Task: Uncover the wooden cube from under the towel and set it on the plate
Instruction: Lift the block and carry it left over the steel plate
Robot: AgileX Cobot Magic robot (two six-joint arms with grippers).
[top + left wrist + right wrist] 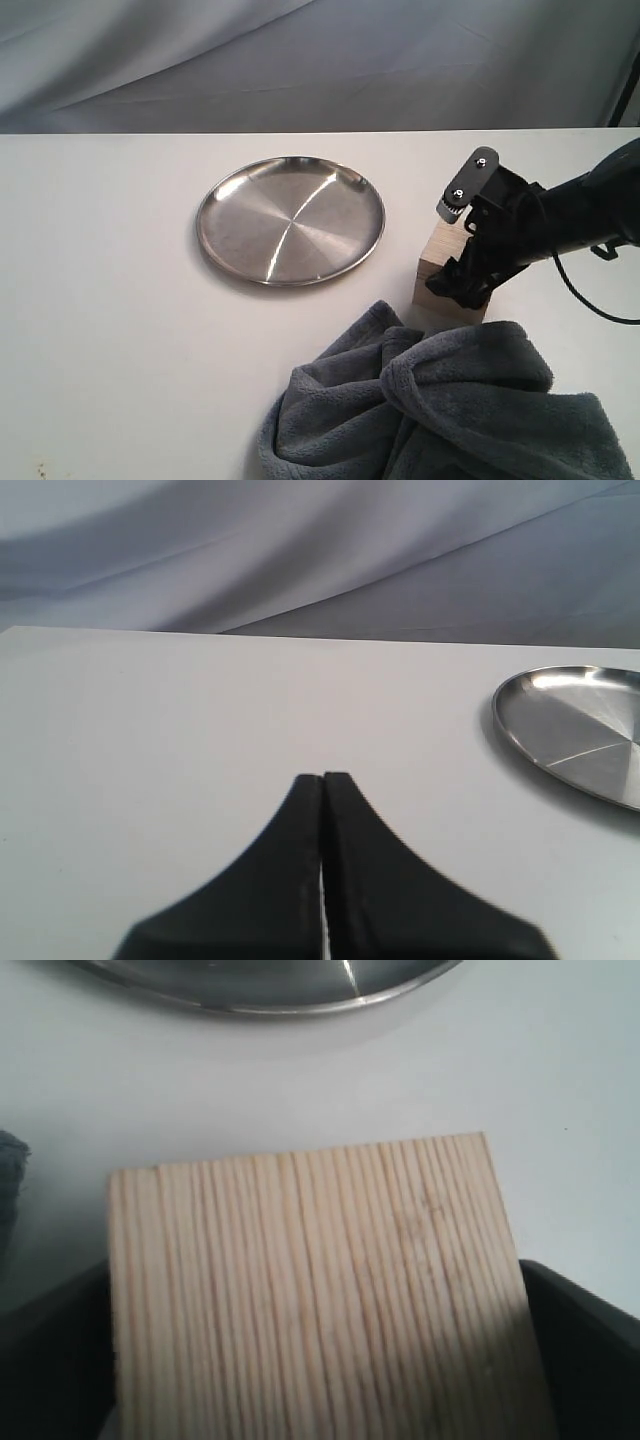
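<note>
The wooden cube [436, 262] stands uncovered on the white table, to the right of the plate [290, 220] and just beyond the towel [450, 410]. My right gripper [462, 285] reaches in from the right and is closing on the cube. In the right wrist view the cube's grained top [320, 1290] fills the space between the two black fingers [585, 1360]. The plate's rim [260, 990] lies just past the cube, and the plate holds nothing. My left gripper [322, 777] is shut on nothing, over bare table, with the plate [580, 730] off to its side.
The blue-grey towel is bunched in thick folds at the table's front right. A sliver of the towel [8, 1190] shows beside the cube. A grey cloth backdrop [300, 60] hangs behind the table's far edge.
</note>
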